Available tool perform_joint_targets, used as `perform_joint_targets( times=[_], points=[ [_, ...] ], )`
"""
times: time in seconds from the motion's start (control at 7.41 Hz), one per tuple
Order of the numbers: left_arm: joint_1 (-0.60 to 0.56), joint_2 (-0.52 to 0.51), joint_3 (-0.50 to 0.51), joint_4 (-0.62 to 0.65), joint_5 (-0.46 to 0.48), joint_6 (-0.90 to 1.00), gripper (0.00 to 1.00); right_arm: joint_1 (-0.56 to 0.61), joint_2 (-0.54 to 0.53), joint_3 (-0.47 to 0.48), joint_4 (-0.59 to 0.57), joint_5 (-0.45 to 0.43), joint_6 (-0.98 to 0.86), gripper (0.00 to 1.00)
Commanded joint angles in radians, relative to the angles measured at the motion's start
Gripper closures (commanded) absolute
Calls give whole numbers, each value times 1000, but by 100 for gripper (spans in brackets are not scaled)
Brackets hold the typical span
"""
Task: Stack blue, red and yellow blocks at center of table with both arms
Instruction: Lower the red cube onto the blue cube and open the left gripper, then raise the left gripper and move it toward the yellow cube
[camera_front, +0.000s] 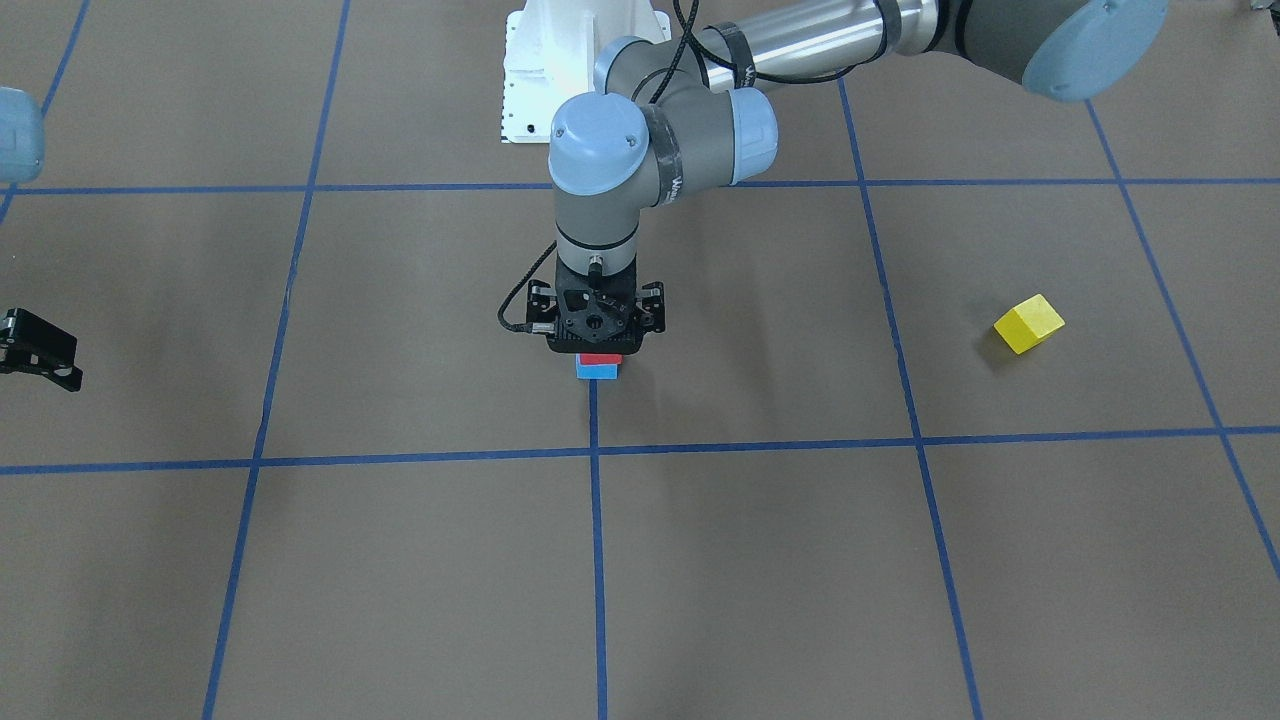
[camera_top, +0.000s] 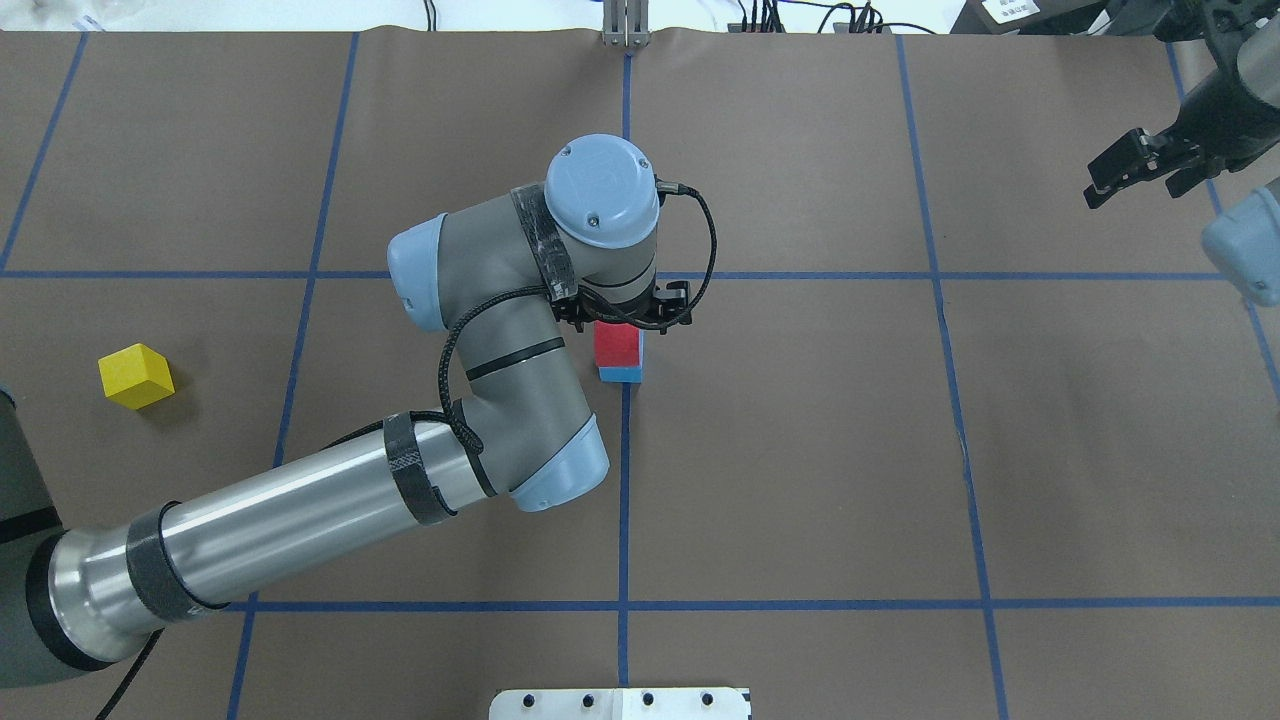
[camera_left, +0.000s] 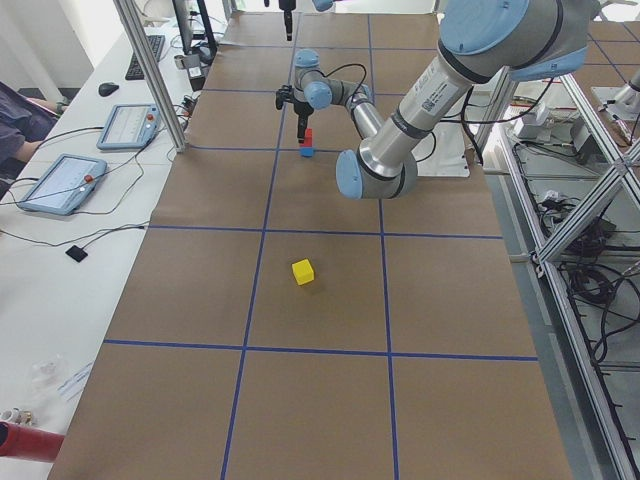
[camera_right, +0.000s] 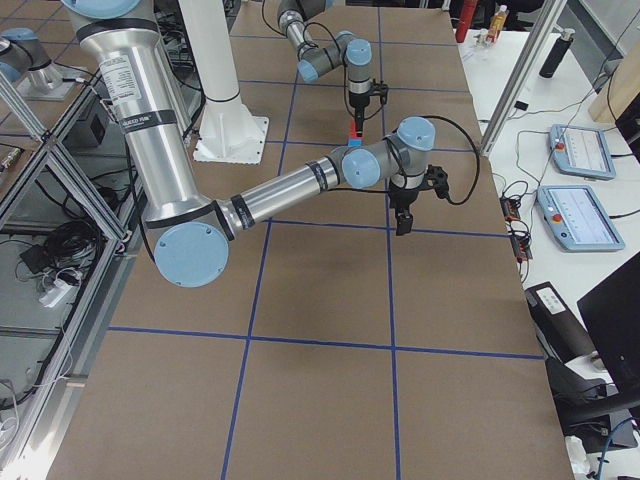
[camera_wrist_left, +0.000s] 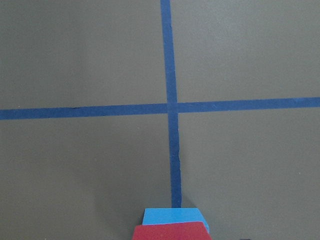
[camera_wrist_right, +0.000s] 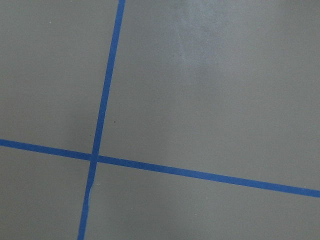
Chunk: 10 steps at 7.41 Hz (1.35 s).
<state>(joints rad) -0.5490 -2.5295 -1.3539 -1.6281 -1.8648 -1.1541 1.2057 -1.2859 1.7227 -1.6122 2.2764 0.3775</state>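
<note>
The red block (camera_top: 618, 348) sits on the blue block (camera_top: 620, 375) at the table's center, on a blue tape line. My left gripper (camera_top: 620, 322) points straight down over the stack and is open; its fingertips are hidden under the wrist. The blue block (camera_front: 598, 372) shows just below it. The left wrist view shows the red block (camera_wrist_left: 170, 232) over the blue block (camera_wrist_left: 174, 217) at its bottom edge. The yellow block (camera_top: 136, 376) lies alone far out on my left side, but on the right in the front view (camera_front: 1029, 323). My right gripper (camera_top: 1135, 185) is open and empty, far right.
The brown table (camera_top: 800, 450) is marked with a grid of blue tape lines (camera_top: 623, 500). The robot's white base plate (camera_front: 560, 70) is at the table's near edge. My left forearm (camera_top: 300, 510) stretches between the yellow block and the stack.
</note>
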Motion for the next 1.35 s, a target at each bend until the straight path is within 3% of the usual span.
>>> perform_joint_targets(
  times=[0.0,0.13,0.27,0.4,0.54,0.81,1.21],
  points=[
    [-58,0,-68,39,-89,5,0,1,0,0,0,0,0,1],
    [-122,11,-152,153,-159,31,0,2,0,0,0,2,0,1],
    [-161,55,-275,294,-165,133,0,3,-1,0,0,2,0,1],
    [-219,187,-415,353,-165,195,0,3,0,1,2,2,0,1],
    [-282,424,-570,332,-160,256,0,3,0,2,2,2,0,1],
    [-417,704,-608,170,-166,332,0,3,3,8,3,0,1,1],
    [-451,917,-501,-158,-160,153,0,3,-1,8,9,0,1,1]
  ],
)
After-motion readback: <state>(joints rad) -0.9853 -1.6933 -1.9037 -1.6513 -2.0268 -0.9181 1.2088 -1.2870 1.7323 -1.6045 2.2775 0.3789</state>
